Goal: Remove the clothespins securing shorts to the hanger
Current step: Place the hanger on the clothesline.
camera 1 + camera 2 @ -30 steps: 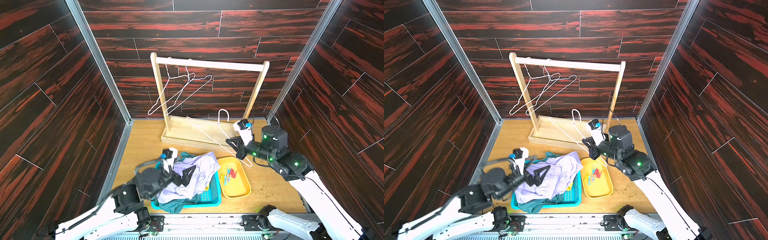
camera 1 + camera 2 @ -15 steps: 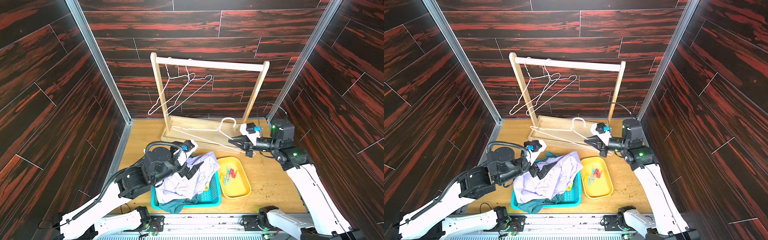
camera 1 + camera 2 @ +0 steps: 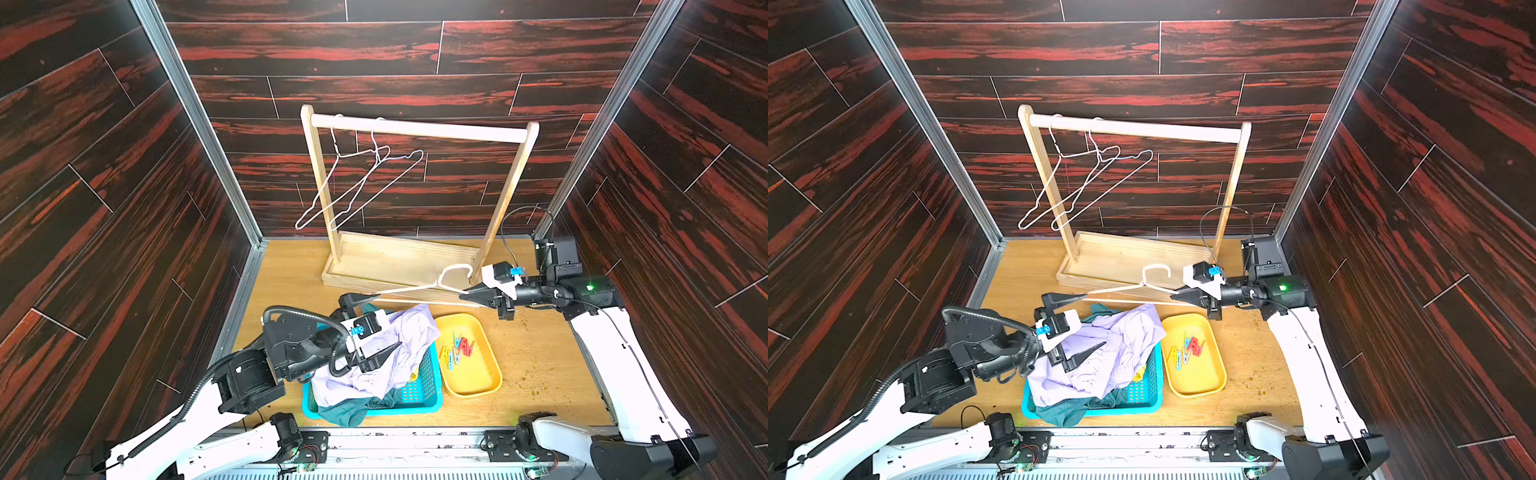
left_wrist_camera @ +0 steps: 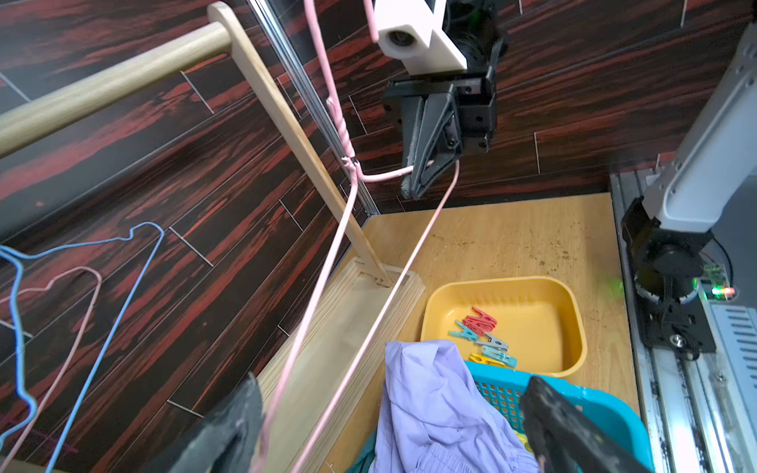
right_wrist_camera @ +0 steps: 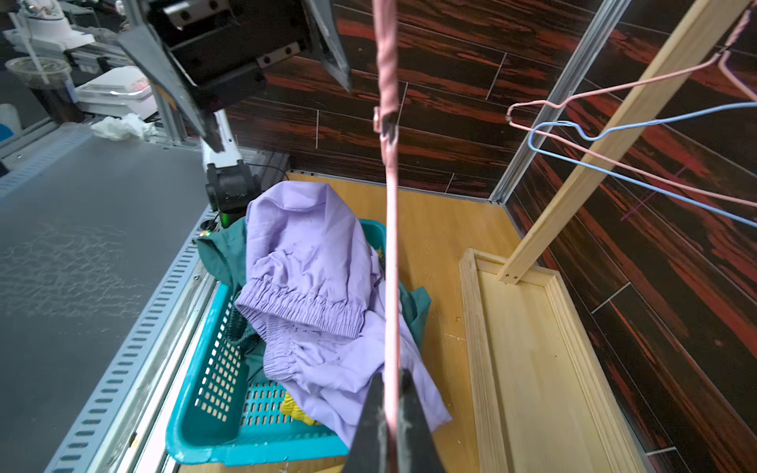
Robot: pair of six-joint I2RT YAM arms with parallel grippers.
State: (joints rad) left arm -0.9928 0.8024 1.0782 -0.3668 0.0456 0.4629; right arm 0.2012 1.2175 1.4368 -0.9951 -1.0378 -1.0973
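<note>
Right pincer (image 3: 464, 296) is clenched on the pink hanger (image 3: 409, 289). The left wrist view shows it plainly: the jaws are pressed together on the wire just beside the twisted neck. The hanger hangs level in the air, above the gap between the rack (image 3: 415, 129) and the basket (image 3: 419, 399).

Over to the left pincer (image 3: 387, 320), which is spread wide and gripping nothing. The hanger's far end runs in between its fingers (image 4: 233, 430) and passes right by one of them. Whether wire and finger touch, I cannot tell.

Down on the desk (image 3: 540, 353), the teal basket sits at the front edge, about midway along. All the shorts are piled in it. The lavender shorts (image 3: 399, 345) lie crumpled on top with the elastic waist showing. The green shorts (image 3: 345, 411) spill over the front rim. A scrap of the yellow shorts (image 5: 295, 409) peeks out underneath.

Just to the right of the basket is the yellow tray (image 3: 478, 386), also toward the front edge. The clothespins (image 3: 457, 349) lie in a loose red, blue and yellow cluster on the tray's floor, on the side nearest the basket.

The wooden rack stands along the desk's back edge. Two wire hangers (image 3: 376, 190), one pink and one blue, hang from the left end of its rail.
</note>
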